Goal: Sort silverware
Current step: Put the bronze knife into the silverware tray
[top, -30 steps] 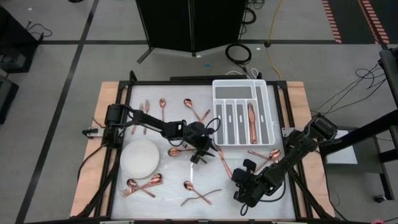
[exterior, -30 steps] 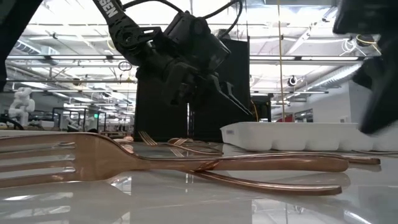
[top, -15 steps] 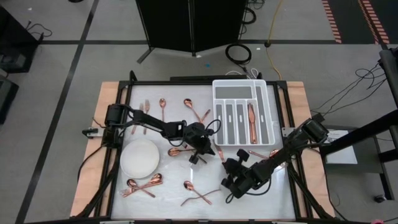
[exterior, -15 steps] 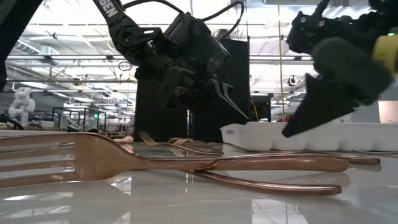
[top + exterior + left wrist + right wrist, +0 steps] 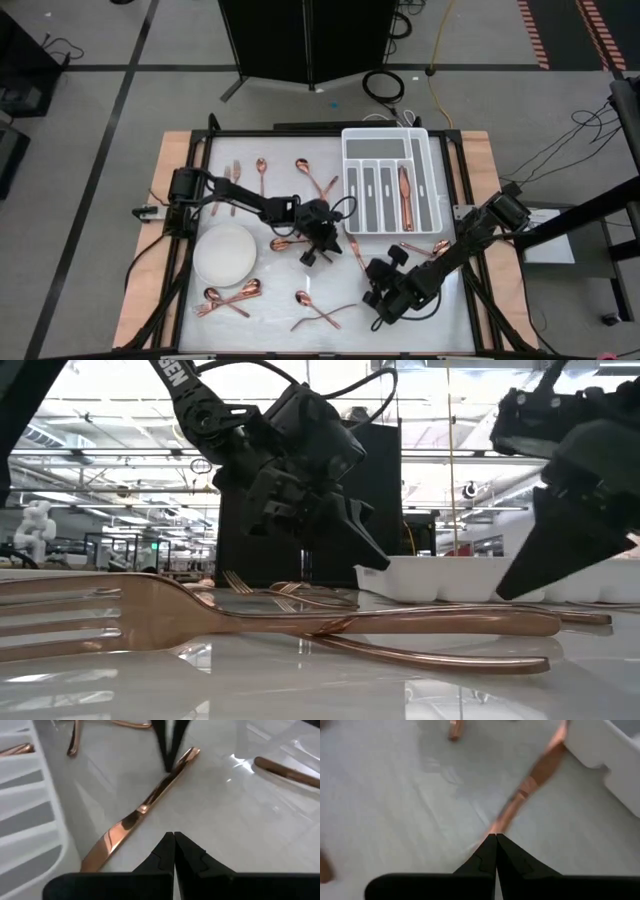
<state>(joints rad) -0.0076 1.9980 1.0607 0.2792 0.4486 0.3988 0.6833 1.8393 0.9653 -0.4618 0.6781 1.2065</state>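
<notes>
Currently we list the slim rose-gold metal silverware (image 5: 231, 297) scattered in small groups over the white desk (image 5: 450, 310), with one piece in the white compartmented plastic tray (image 5: 388, 181). A copper knife (image 5: 142, 809) lies beside that tray. Left gripper (image 5: 174, 836) hovers beside the knife, fingers clenched on nothing. Right gripper (image 5: 495, 837) hangs nearby, fingers likewise clenched and empty. A round white plate (image 5: 224, 254) sits desk-left.
</notes>
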